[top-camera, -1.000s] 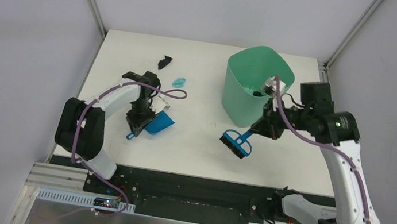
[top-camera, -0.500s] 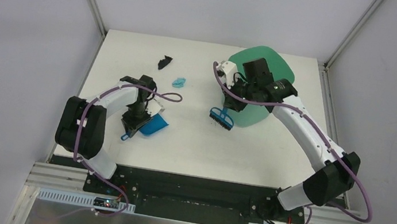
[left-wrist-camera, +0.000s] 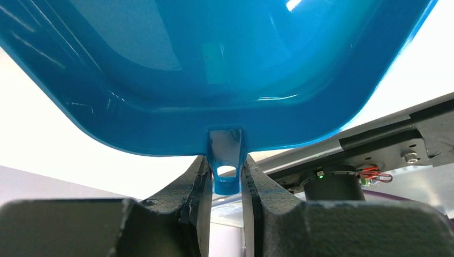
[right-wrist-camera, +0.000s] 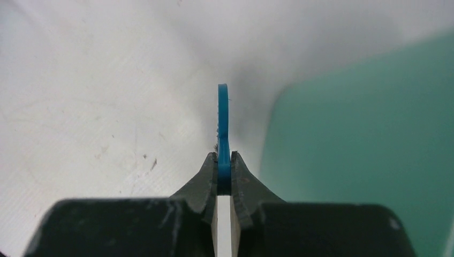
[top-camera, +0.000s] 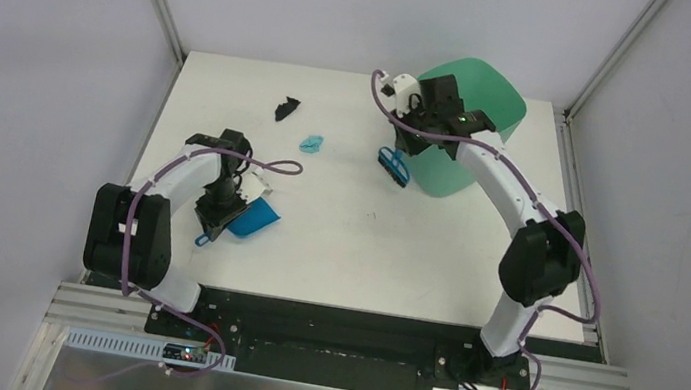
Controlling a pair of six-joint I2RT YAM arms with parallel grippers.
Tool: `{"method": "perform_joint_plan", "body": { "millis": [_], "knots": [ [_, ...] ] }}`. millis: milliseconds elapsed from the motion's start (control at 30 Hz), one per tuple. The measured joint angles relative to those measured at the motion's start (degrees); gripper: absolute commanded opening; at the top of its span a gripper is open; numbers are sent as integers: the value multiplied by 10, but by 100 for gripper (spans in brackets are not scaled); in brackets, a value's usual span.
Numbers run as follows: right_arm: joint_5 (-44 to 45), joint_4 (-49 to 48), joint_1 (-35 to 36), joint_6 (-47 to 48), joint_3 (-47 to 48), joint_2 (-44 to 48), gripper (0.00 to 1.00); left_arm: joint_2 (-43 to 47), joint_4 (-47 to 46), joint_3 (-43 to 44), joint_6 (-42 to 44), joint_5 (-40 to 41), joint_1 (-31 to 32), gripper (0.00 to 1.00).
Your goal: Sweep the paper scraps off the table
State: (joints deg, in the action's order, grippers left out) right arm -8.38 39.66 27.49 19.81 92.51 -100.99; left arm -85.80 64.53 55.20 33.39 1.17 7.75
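Two paper scraps lie on the white table [top-camera: 345, 245]: a black one [top-camera: 285, 107] at the far left and a light teal one [top-camera: 312, 142] just right of it. My left gripper [top-camera: 217, 219] [left-wrist-camera: 225, 167] is shut on the handle of the blue dustpan [top-camera: 255, 217] [left-wrist-camera: 225, 69], which sits at the near left, well short of both scraps. My right gripper [top-camera: 402, 148] [right-wrist-camera: 224, 160] is shut on the thin handle of the blue brush [top-camera: 392, 164] [right-wrist-camera: 223, 123], held just left of the green bin and right of the teal scrap.
A tall green bin [top-camera: 465, 135] [right-wrist-camera: 364, 134] stands at the far right of the table, close beside the right wrist. Grey walls close in the table on three sides. A black rail runs along the near edge.
The right arm has swung the brush from in front of the bin to its far-left side, nearer the teal scrap. The left gripper has drawn the dustpan slightly left and nearer.
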Motion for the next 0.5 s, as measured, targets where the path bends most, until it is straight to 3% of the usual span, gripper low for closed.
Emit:
{"method": "perform_joint_plan", "body": {
  "millis": [267, 400, 500],
  "knots": [
    [-37, -82, 85, 38, 180, -167, 0, 73, 22, -45, 34, -9, -5, 0],
    [-43, -122, 88, 44, 274, -264, 0, 139, 56, -75, 68, 1, -21, 0],
    [-45, -145, 85, 101, 333, -329, 0, 167, 75, -76, 81, 4, -26, 0]
  ]
}}
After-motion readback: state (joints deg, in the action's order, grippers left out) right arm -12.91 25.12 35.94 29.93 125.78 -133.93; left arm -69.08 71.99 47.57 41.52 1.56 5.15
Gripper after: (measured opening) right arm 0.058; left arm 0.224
